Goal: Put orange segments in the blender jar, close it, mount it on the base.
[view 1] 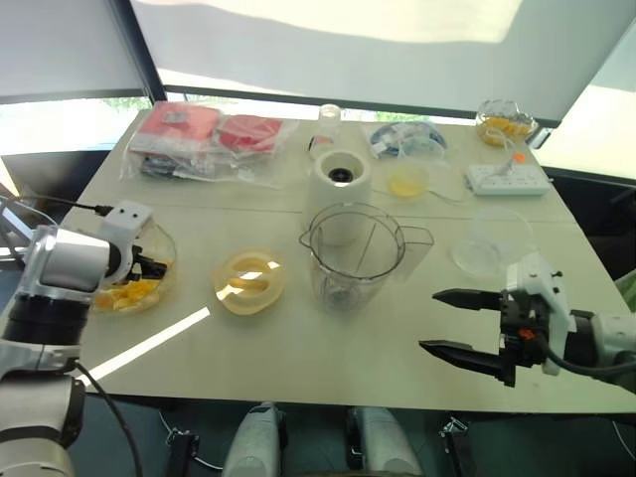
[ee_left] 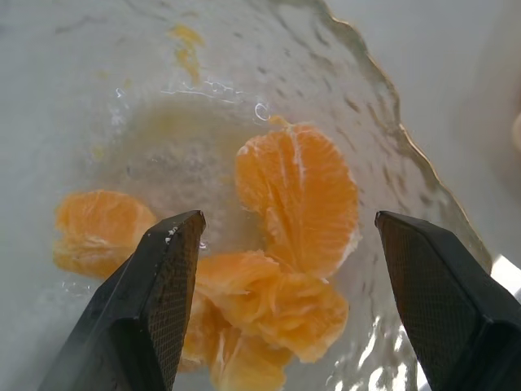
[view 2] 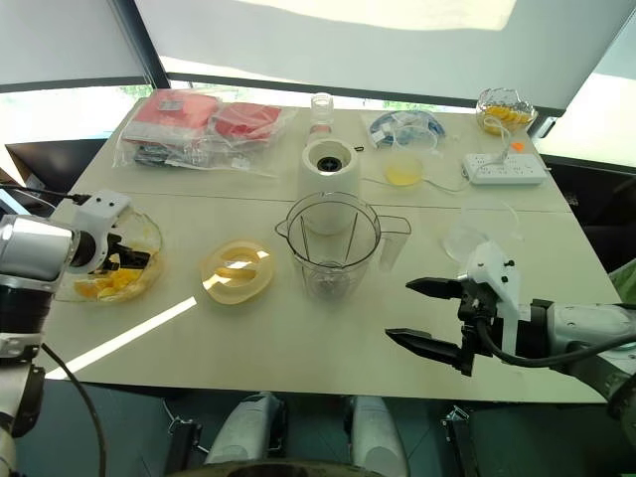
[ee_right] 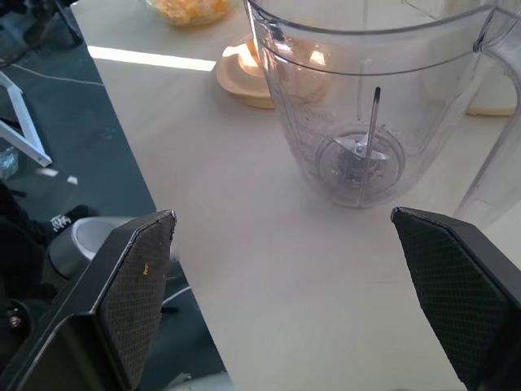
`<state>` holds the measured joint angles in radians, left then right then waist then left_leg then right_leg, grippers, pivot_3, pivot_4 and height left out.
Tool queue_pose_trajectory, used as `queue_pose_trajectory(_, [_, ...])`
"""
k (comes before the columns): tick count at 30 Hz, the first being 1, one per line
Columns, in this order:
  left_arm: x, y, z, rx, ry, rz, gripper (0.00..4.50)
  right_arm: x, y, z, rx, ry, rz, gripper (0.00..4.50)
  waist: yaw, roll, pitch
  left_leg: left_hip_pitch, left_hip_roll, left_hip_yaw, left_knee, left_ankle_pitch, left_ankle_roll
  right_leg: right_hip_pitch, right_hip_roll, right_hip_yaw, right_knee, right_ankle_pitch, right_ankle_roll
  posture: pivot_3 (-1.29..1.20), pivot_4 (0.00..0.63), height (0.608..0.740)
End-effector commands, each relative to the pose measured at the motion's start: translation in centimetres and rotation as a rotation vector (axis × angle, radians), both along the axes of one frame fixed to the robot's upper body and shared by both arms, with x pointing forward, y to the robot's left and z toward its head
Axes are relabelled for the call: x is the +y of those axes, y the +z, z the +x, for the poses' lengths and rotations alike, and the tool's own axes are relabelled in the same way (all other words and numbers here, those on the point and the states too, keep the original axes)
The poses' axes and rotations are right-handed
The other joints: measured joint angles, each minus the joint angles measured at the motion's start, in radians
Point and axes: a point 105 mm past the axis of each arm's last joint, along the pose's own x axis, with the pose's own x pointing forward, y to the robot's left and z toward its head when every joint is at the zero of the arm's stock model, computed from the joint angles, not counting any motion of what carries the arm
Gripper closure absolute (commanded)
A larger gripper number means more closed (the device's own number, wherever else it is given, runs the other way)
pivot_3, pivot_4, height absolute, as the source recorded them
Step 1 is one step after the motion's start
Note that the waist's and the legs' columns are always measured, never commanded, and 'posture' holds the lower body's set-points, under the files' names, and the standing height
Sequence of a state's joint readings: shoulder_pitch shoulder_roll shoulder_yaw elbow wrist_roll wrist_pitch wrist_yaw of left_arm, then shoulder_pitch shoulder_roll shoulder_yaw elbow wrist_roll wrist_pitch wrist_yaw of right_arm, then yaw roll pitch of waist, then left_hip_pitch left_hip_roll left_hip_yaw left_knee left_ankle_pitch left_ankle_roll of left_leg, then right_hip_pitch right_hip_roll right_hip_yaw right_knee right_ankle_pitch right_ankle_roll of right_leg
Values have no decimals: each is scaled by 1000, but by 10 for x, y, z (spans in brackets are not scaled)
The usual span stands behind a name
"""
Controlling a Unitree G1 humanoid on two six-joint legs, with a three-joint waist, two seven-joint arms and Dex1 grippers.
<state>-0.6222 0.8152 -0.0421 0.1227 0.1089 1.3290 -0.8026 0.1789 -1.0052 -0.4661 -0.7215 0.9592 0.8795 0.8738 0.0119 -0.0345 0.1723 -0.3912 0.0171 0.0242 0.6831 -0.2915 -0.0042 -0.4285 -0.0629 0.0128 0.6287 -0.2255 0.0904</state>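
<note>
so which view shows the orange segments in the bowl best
The left wrist view: it looks into the glass bowl, the orange segments large, framed by the open left end effector. The eye views show them small, partly behind that end effector; the right wrist view, a distant sliver.

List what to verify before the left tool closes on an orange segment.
1. Left tool open: ok, fingers spread wide.
2. Orange segments between them: ok, several lie in the glass bowl there.
3. Depth right to grip a single segment: cannot tell.
4. Blender jar upright and uncovered: ok; its lid lies on the table beside it.
5. Right tool out of the way: ok, open, empty, apart from the jar.
6. Base free for mounting: ok, nothing sits on it.
</note>
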Motion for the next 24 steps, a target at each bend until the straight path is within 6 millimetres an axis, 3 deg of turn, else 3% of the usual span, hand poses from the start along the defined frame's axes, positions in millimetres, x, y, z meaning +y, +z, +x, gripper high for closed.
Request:
queue_pose_trajectory(1, [6,-2,4,-26,54,-17,986,4,12,-5,-31,34,-8,0,0,0,0,0,0,0,0,0,0,0,0,0,0,0,0,0,150,740])
queue_pose_trajectory(12, [2,-32,16,5,68,-45,986,10,19,-9,-52,32,-14,0,2,0,0,0,0,0,0,0,0,0,-3,0,0,0,0,0,150,740])
queue_pose_trajectory(23, [-10,-41,26,3,59,-58,986,12,16,-6,-65,11,-15,0,9,1,-1,0,-2,0,0,0,0,1,-6,0,0,0,0,0,150,740])
queue_pose_trajectory(24, [-11,-41,26,4,56,-59,1509,13,17,-5,-68,11,-14,0,11,1,-1,0,-2,0,0,0,0,1,-7,-1,0,0,0,0,150,740])
